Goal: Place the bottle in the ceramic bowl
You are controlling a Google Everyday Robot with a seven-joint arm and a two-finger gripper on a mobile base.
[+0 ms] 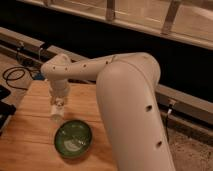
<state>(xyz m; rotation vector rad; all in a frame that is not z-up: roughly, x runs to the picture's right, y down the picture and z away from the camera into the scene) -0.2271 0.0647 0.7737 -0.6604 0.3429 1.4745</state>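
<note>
Left of centre, at the end of a thick white arm [125, 95] bending in from the lower right: the gripper [57, 106], pointed straight down over a wooden table [30, 135]. Clenched on the bottle [56, 116], small and white, hanging roughly upright beneath it. Hard to tell whether touching the tabletop or clear of it. Just below and to the right, in the lower middle of the frame: the ceramic bowl [61, 144], glossy green, pale at the centre, resting on the wood. Bottle close by the bowl's upper-left rim, outside it. At the far left edge, beyond the table, a dark cable [12, 75] looped on the floor.
</note>
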